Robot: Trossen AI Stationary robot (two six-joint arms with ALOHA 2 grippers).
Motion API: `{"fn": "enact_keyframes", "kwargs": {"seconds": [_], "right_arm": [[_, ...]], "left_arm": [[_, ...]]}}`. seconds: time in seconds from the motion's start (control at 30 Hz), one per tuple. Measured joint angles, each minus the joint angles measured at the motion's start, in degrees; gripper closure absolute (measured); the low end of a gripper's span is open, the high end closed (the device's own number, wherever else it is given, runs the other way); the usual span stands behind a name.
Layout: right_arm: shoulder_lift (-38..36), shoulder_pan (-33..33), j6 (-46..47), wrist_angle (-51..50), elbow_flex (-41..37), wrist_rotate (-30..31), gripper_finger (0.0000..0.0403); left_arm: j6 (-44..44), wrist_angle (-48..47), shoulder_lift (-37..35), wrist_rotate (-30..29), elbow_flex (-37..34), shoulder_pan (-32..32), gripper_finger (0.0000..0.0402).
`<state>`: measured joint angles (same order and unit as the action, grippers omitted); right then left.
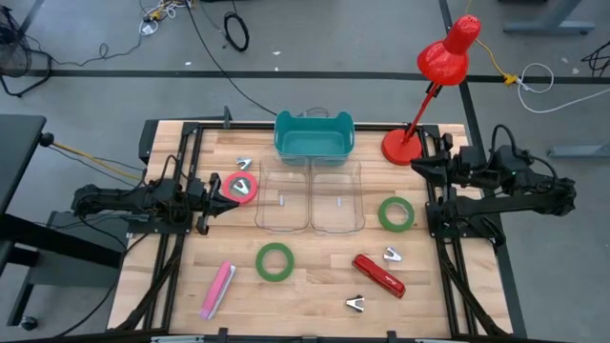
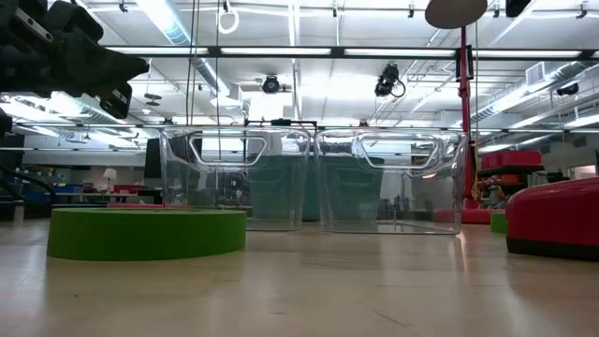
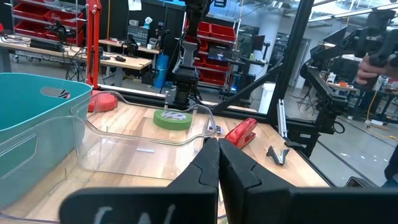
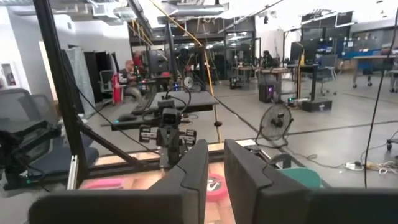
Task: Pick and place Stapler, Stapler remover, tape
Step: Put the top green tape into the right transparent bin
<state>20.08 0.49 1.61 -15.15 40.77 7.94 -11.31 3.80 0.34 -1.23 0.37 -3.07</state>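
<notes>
A red-pink tape roll (image 1: 241, 187) lies flat on the table just in front of my left gripper (image 1: 212, 197), which is shut and empty. One green tape roll (image 1: 274, 262) lies near the front middle and another (image 1: 396, 213) at the right. A red stapler (image 1: 379, 274) and a pink stapler (image 1: 218, 289) lie near the front edge. Small metal staple removers lie at the far left (image 1: 245, 164), by the red stapler (image 1: 392, 254) and at the front (image 1: 356, 304). My right gripper (image 1: 421, 166) waits at the right, its fingers a narrow gap apart (image 4: 216, 163), empty.
Two clear plastic bins (image 1: 283, 198) (image 1: 337, 198) stand side by side in the table's middle, with a teal bin (image 1: 315, 133) behind them. A red desk lamp (image 1: 403, 145) stands at the far right. Black frame rails run along both table sides.
</notes>
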Motion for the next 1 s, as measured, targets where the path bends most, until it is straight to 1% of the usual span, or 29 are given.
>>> {"fn": "enact_keyframes", "kwargs": {"seconds": [0.1, 0.27, 0.43, 0.6, 0.87, 1.0], "right_arm": [[0.0, 0.0, -1.6, 0.0, 0.0, 0.0, 0.0346], [0.0, 0.0, 0.0, -0.2, 0.0, 0.0, 0.0346], [0.2, 0.0, 1.6, -6.2, 0.0, -0.5, 0.0346], [2.0, 0.0, 4.6, -13.2, 0.0, -4.0, 0.0346], [7.2, 0.0, 8.0, -14.4, 0.0, -10.2, 0.0346], [9.2, 0.0, 8.9, -16.8, 0.0, -12.7, 0.0346]], "left_arm": [[0.0, 0.0, 0.0, 0.0, 0.0, 0.0, 0.0399], [0.0, 0.0, 0.0, 0.0, 0.0, 0.0, 0.0399], [0.0, 0.0, 0.0, 0.0, 0.0, 0.0, 0.0399], [0.0, 0.0, 0.0, 0.0, 0.0, 0.0, 0.0399], [0.0, 0.0, 0.0, 0.0, 0.0, 0.0, 0.0399], [0.0, 0.0, 0.0, 0.0, 0.0, 0.0, 0.0399]]}}
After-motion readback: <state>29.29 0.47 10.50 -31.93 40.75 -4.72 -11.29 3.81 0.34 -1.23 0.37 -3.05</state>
